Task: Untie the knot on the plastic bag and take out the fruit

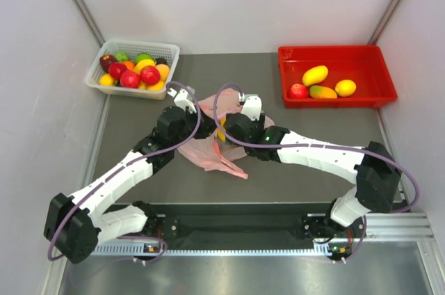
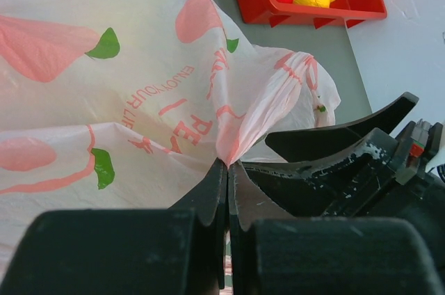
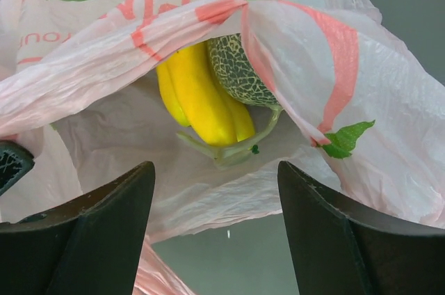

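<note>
The pink plastic bag [image 1: 208,150] lies at the table's middle between both grippers. My left gripper [image 2: 228,164] is shut on a bunched fold of the bag [image 2: 139,100], from which a twisted strap [image 2: 278,93] runs up. My right gripper [image 3: 215,180] is open just in front of the bag's open mouth [image 3: 208,190], touching nothing. Inside lie yellow bananas [image 3: 201,100] and the netted grey-green melon [image 3: 240,72] with its stem. The bananas show as a yellow spot in the top view [image 1: 221,130]. No tied knot shows. The spiky-leaved piece is hidden.
A white basket [image 1: 169,50] of small mixed fruit stands at the back left. A red tray [image 1: 327,55] with mangoes, a lemon and a red apple stands at the back right, also in the left wrist view [image 2: 254,3]. Grey walls close in both sides.
</note>
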Robot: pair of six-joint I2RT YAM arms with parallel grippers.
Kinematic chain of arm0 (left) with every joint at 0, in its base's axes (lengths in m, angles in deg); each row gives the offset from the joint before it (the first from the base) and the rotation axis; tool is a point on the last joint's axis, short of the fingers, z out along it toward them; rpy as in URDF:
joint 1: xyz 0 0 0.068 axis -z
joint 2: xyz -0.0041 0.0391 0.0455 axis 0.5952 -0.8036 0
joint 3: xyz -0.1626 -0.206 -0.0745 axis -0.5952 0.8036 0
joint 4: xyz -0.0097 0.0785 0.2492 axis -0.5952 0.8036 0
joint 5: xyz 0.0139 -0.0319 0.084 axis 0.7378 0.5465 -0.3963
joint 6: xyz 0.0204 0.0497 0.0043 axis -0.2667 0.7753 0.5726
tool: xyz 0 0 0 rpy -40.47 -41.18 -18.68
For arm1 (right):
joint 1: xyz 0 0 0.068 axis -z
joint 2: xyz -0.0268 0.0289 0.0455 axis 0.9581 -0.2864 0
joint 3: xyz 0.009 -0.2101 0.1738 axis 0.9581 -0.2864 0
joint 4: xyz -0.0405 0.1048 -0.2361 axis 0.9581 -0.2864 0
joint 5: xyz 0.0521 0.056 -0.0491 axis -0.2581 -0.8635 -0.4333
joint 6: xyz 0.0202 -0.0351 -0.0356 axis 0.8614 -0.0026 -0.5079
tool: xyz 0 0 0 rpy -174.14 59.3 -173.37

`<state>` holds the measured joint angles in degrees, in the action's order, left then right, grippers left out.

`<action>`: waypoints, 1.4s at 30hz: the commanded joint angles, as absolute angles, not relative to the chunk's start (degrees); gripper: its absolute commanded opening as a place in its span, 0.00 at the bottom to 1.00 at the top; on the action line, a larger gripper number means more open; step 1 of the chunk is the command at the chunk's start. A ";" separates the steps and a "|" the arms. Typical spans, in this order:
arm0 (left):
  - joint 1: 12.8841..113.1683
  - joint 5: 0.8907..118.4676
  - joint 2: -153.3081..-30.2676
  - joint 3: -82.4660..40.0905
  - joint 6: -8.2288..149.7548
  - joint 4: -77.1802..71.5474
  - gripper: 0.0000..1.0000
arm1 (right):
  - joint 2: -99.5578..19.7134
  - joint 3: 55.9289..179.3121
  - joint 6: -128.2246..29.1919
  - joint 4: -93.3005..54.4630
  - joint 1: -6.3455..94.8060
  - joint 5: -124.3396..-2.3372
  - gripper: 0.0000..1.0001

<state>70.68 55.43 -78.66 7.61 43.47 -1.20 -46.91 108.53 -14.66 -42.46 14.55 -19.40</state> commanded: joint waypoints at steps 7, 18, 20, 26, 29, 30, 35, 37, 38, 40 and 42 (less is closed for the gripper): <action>70.45 55.73 -78.87 8.00 43.14 -6.43 0.00 | -48.57 107.99 -10.98 -35.44 15.61 -16.15 0.56; 70.45 55.81 -78.52 8.71 42.79 -6.95 0.00 | -49.90 107.56 -7.99 -37.98 16.05 -15.80 0.47; 70.45 55.81 -78.70 8.79 42.53 -7.21 0.00 | -49.90 107.03 -7.90 -37.72 16.23 -15.80 0.36; 70.45 55.64 -78.87 8.88 42.88 -7.13 0.00 | -47.79 106.67 -8.25 -38.95 16.58 -15.53 0.00; 70.45 55.20 -78.61 9.23 43.14 -7.13 0.00 | -44.11 105.89 -9.83 -38.78 16.75 -16.49 0.00; 70.45 55.20 -78.70 9.23 43.23 -7.13 0.00 | -41.40 105.62 -11.32 -38.51 16.67 -17.80 0.00; 70.45 55.46 -79.22 8.97 43.32 -7.39 0.00 | -32.94 104.65 -17.74 -36.31 19.21 -27.03 0.00; 70.45 55.55 -79.57 8.88 43.06 -7.83 0.00 | -30.39 105.53 -20.20 -37.28 22.01 -33.26 0.00; 70.45 55.72 -79.66 8.97 42.97 -8.01 0.00 | -29.78 105.79 -20.82 -37.45 23.33 -36.50 0.00; 70.45 55.81 -80.01 8.88 42.79 -8.44 0.00 | -28.81 105.97 -22.14 -37.54 27.45 -46.61 0.00; 70.45 56.25 -80.63 8.62 42.62 -8.62 0.00 | -28.37 105.62 -23.45 -37.37 29.84 -55.12 0.00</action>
